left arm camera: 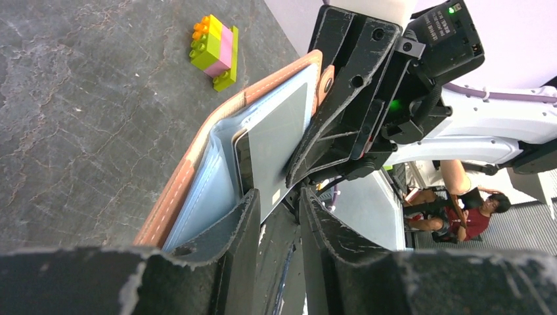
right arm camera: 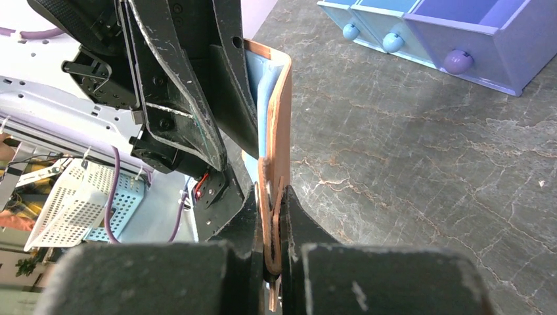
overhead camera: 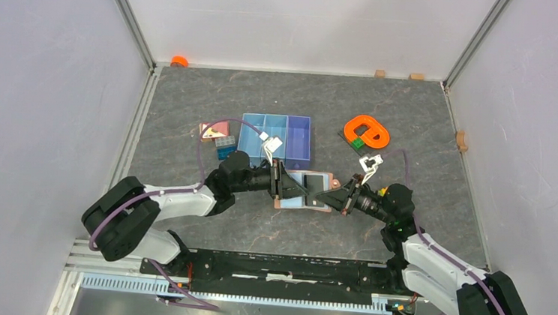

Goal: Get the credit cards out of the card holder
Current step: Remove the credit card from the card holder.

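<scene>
The card holder is held open above the table's middle, between both arms. In the left wrist view its salmon-brown edge and grey-blue pocket rise up, and a black credit card stands partly out of the pocket. My left gripper is open, its fingers straddling the card's lower corner with a clear gap. The tan credit card is hidden. My right gripper is shut on the holder's closure tab and leather edge, holding the holder roughly flat, face up. Seen from above, the left gripper and right gripper meet at the holder.
A blue three-compartment tray stands just behind the holder, its knobbed front near the left wrist. Toy bricks lie left of the tray, and a brick stack sits beyond the holder. An orange ring-shaped piece lies back right.
</scene>
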`<state>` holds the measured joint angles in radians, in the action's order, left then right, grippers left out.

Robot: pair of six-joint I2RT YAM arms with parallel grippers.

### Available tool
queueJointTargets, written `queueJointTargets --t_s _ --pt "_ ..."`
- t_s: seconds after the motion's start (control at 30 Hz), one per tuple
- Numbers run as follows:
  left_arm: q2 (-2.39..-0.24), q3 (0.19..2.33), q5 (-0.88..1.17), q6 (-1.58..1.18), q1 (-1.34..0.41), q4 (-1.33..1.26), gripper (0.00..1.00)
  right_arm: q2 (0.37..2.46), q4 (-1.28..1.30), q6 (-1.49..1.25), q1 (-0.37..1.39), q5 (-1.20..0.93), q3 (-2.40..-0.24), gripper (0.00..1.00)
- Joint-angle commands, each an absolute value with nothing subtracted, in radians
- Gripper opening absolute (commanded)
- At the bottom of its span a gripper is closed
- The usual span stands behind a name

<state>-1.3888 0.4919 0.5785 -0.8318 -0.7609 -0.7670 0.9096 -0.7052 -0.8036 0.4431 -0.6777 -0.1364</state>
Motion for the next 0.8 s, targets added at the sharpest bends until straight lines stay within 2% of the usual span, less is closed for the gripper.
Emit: queueJointTargets --t_s 0.0,0.17,0.53,0.77 --pt "-1.367 0.516 0.6 -0.86 -0.758 -0.84 0.36 0.906 -0.795 -0.818 0.446 -0.7 -0.16 0.0" --pt "-1.344 0.5 0.575 -0.851 -0.75 -0.828 0.37 0.901 -0.795 -0.818 0.446 -0.698 -0.156 0.0" --pt "-1.454 0.505 0.613 -0.902 -0.751 -0.942 0.36 0.911 -0.843 -0.842 0.446 -0.715 -0.145 0.0" --pt "-1.449 0.521 0.554 -0.862 -0.749 -0.828 0.35 0.907 -0.859 -0.851 0.446 -0.717 -0.138 0.0"
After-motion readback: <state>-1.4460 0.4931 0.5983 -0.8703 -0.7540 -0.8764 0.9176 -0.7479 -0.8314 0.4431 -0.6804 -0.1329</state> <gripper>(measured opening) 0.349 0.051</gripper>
